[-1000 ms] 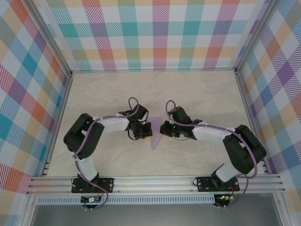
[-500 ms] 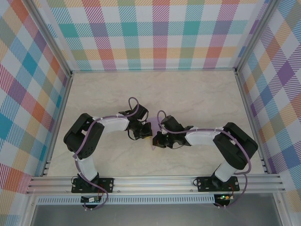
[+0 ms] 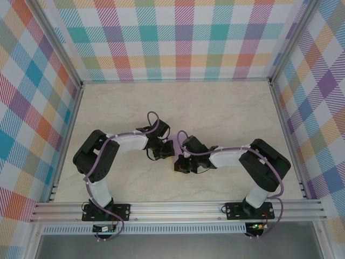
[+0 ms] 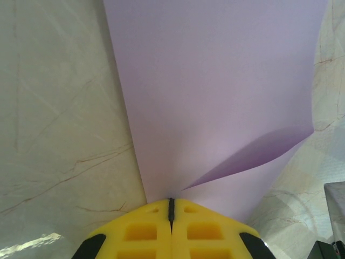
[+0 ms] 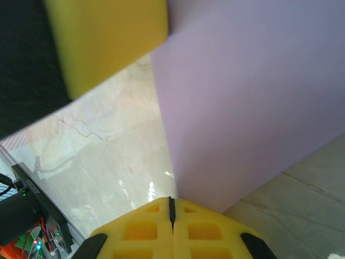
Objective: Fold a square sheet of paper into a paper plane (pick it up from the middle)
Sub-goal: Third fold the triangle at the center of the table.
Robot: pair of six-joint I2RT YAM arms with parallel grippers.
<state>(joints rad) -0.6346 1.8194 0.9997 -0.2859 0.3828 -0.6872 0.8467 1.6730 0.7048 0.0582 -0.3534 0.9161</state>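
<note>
The folded sheet of paper (image 4: 215, 81) is lavender and lies on the marble tabletop, with a flap (image 4: 253, 154) lifted slightly along its right side. My left gripper (image 4: 171, 204) is shut, its yellow fingertips resting on the sheet's near end. My right gripper (image 5: 171, 204) is also shut, with its tips at the edge of the paper (image 5: 253, 97). A yellow finger (image 5: 108, 38) of the left gripper appears at the upper left of the right wrist view. In the top view the left gripper (image 3: 163, 151) and right gripper (image 3: 178, 162) almost touch, and only a sliver of paper (image 3: 173, 144) shows between them.
Plaid walls (image 3: 183, 38) close the table on three sides. An aluminium rail (image 3: 178, 210) with both arm bases runs along the near edge. Bare marble tabletop (image 3: 226, 108) stretches behind the grippers and to either side.
My right arm has swung toward the near edge and slightly left, moving over the paper and covering most of it in the top view. The left arm has stayed still.
</note>
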